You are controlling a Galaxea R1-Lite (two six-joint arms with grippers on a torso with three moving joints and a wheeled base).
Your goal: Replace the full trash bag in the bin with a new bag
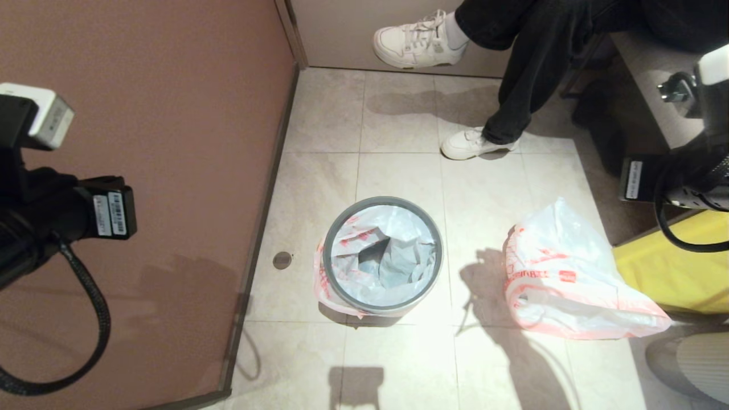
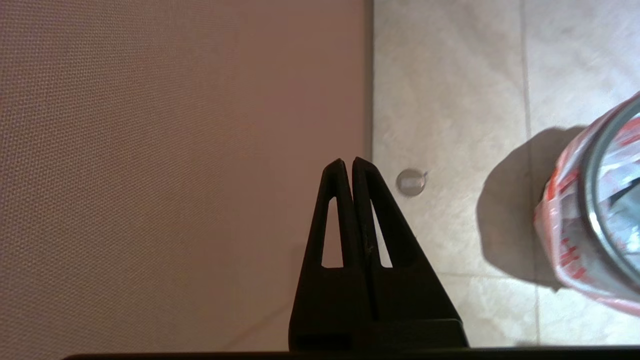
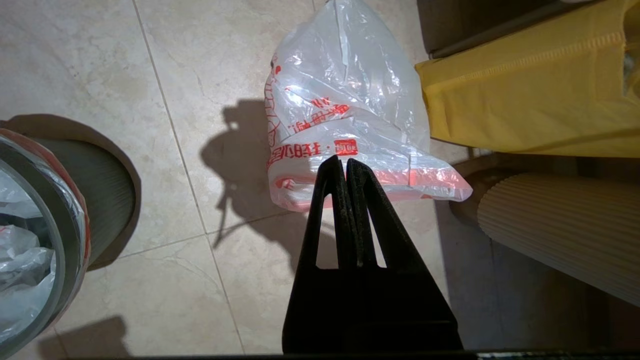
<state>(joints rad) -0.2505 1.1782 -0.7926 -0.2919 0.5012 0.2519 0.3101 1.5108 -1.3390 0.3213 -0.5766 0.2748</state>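
Standing on the tiled floor (image 1: 398, 114), the bin (image 1: 382, 255) is lined with the new bag (image 1: 393, 250), its pink hem hanging out from under the grey ring. Right of the bin, apart, lies the full trash bag (image 1: 564, 279), seemingly slumped. Left gripper (image 2: 347, 161) and right gripper (image 3: 345, 159) hover above the bin's level, fingers pressed together, empty.
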